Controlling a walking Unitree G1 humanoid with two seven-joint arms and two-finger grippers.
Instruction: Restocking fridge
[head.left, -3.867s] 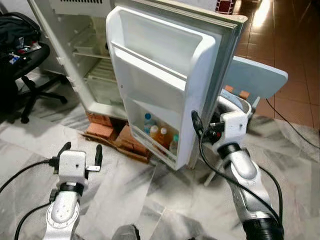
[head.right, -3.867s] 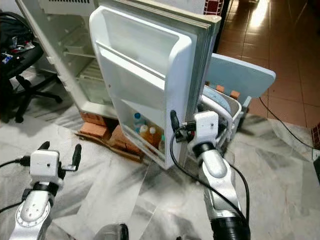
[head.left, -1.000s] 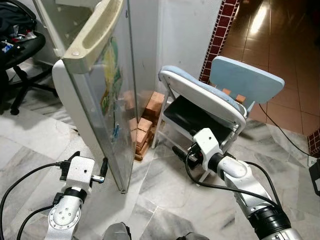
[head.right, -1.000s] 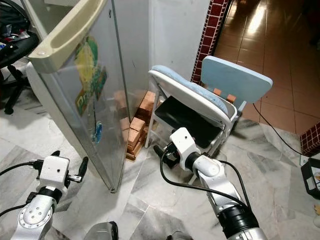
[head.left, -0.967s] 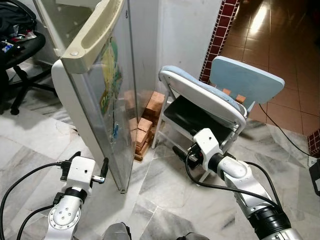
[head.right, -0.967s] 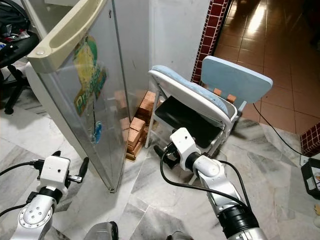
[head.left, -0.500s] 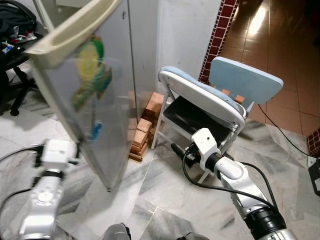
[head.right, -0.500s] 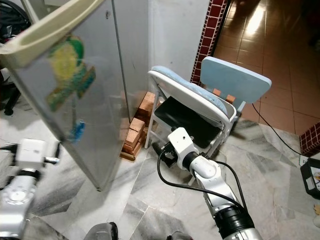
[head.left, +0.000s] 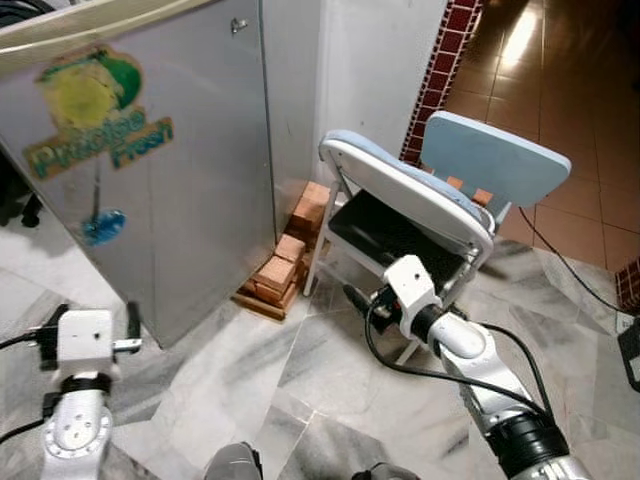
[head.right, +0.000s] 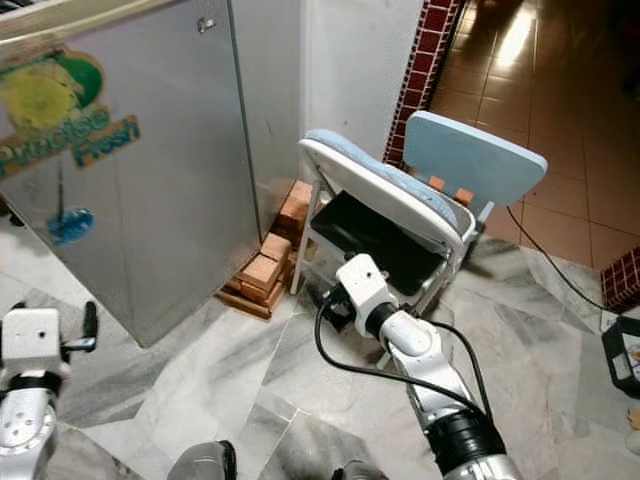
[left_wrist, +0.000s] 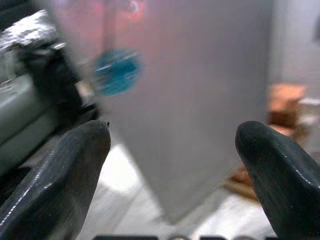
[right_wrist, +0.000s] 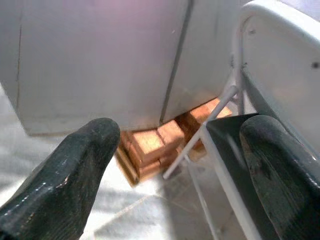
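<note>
Fridge door (head.left: 170, 190) still open: press it flush with your left pincer (head.left: 88, 325), fingers apart; right pincer (right_wrist: 165, 165) likewise apart, idle.

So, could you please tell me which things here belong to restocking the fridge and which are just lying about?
Part of the job:
fridge door, open
left gripper, open
right gripper, open

Just lying about:
folded chair
bricks under the fridge
cable

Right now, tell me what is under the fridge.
Under the fridge sit stacked orange bricks on a flat wooden board, seen at its right corner. Whatever props the rest of its base is hidden behind the open door.
</note>
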